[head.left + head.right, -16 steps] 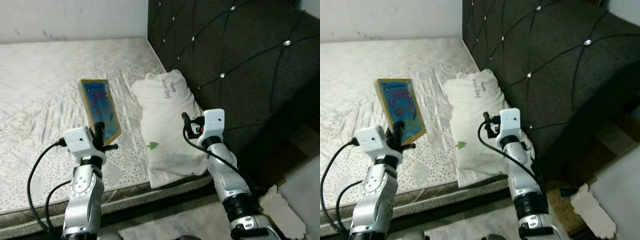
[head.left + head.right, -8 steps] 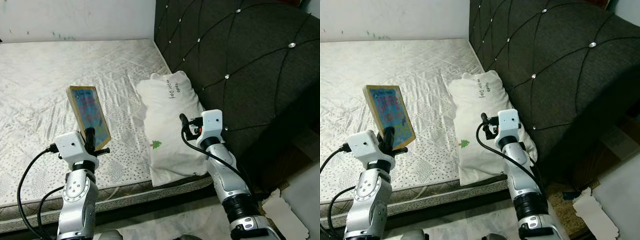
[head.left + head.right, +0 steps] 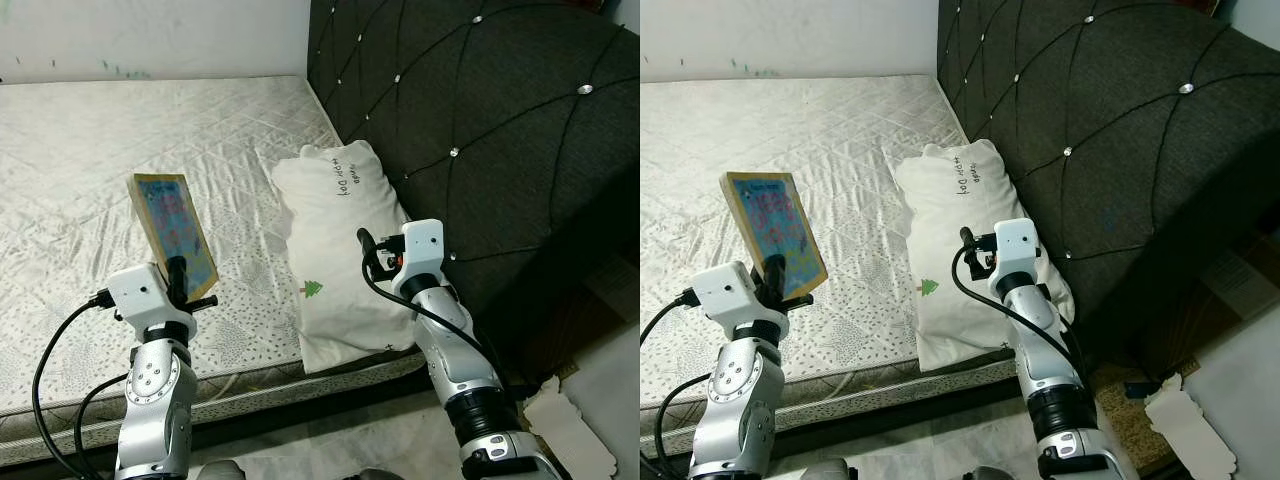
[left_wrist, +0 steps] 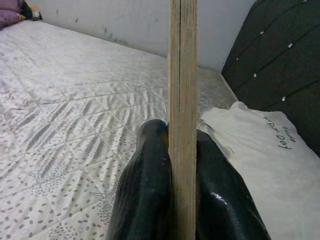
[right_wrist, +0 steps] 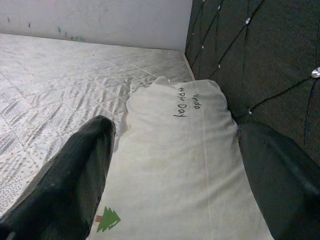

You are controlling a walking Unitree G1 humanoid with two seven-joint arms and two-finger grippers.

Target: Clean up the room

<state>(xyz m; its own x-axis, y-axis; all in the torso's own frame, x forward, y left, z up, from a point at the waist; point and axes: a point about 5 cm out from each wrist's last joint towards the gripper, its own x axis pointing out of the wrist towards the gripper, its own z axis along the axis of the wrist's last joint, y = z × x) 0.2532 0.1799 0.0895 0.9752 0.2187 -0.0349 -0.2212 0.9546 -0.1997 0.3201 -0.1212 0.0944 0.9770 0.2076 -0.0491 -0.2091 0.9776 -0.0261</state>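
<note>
Upright, the flat wood-edged book [image 3: 173, 229] stands long-axis vertical, clamped in the left gripper [image 3: 177, 283]; right gripper [image 5: 165, 175] spread above the soft white pillow [image 3: 340, 250].

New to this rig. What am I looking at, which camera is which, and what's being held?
It is a humanoid robot with two silver arms, standing at a bed. Two pictures come from its head, looking down; the other two come from cameras on its wrists, looking along each tool's black fingers. The left tool is shut on the lower edge of a thin picture book with a colourful cover, holding it above the bare mattress. The right tool is open, over a white pillow with a small green tree print. The pillow lies against the dark tufted headboard.
</note>
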